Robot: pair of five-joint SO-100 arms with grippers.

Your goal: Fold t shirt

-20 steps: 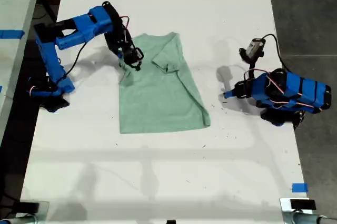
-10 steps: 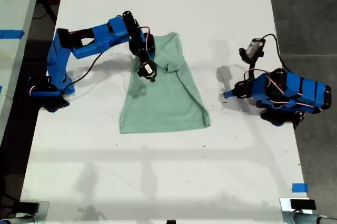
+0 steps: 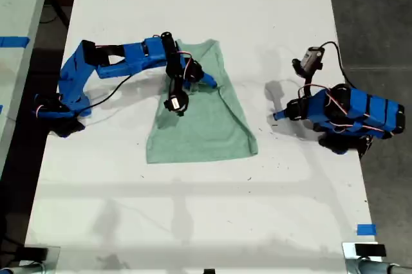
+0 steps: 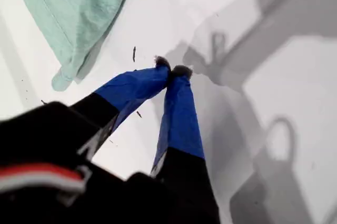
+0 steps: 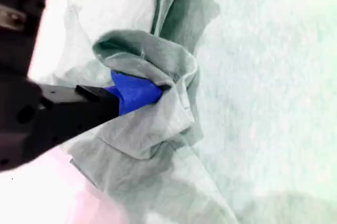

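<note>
Only the second wrist view shows my second gripper [image 5: 158, 90] pinching a t shirt [image 3: 199, 116] fold, while my first gripper [image 4: 172, 70], clenched empty, hovers near the white table [image 3: 193, 222] beside the shirt's corner.

A plain pale mint-green t shirt [image 3: 199, 119] lies on a white table [image 3: 193, 210] between two blue-and-black arms [image 3: 122, 58]

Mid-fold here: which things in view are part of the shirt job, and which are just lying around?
Part of the job:
- t shirt
- my second gripper, shut on a fold of it
- my first gripper, shut, resting off the cloth

Just lying about:
- blue tape on the white table
</note>
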